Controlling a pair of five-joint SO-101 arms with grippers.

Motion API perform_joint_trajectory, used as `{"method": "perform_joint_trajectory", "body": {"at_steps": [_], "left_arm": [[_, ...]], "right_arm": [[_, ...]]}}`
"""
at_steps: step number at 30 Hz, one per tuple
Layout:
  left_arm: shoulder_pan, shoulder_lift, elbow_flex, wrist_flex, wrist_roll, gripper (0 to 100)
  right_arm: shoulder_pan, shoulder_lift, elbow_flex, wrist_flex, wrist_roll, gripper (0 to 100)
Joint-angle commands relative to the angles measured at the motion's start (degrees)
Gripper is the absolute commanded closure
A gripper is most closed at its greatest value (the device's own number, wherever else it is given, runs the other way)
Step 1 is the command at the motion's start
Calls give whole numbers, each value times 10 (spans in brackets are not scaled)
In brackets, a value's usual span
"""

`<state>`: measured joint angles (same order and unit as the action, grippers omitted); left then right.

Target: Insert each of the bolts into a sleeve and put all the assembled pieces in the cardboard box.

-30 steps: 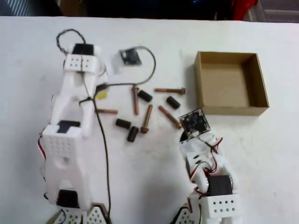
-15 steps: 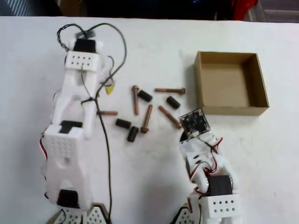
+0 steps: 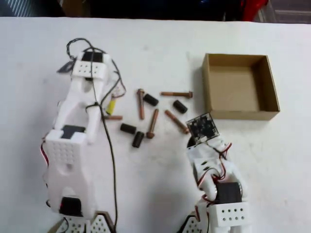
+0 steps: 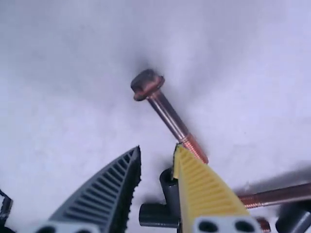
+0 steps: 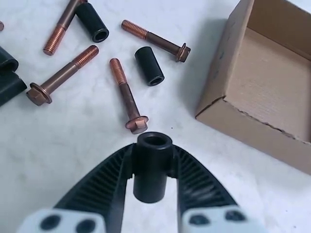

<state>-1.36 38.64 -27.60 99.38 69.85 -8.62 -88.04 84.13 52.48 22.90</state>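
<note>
My left gripper (image 4: 156,150) is open just above the table, its grey and yellow fingers (image 4: 204,189) close to the threaded end of a copper bolt (image 4: 165,111). In the high view this bolt (image 3: 112,117) lies leftmost, under the yellow finger (image 3: 111,104). My right gripper (image 5: 152,162) is shut on an upright black sleeve (image 5: 152,167), held low near the box's front left corner. Several more bolts (image 3: 153,123) and black sleeves (image 3: 128,128) lie scattered in the middle. The cardboard box (image 3: 240,114) sits at the right with nothing in it.
A black cable (image 3: 109,145) trails along the left arm toward the table's front. The right arm (image 3: 216,184) stands at the front, its camera board (image 3: 202,127) covering its fingers from above. Open white table lies along the front between the arms.
The left arm's wrist has turned and its gripper has come down and back toward the leftmost bolt, dragging its cable along. The right arm has not moved.
</note>
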Motion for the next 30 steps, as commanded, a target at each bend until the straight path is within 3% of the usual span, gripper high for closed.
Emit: {"method": "perform_joint_trajectory", "body": {"at_steps": [1, 18, 30], "left_arm": [[-27, -37, -4, -11, 27, 854], [-49, 32, -11, -81, 30, 854], [-41, 37, -6, -34, 31, 854]], "right_arm": [[5, -9, -5, -15, 14, 981], [5, -9, -5, -14, 15, 981], [5, -9, -5, -14, 15, 981]]}}
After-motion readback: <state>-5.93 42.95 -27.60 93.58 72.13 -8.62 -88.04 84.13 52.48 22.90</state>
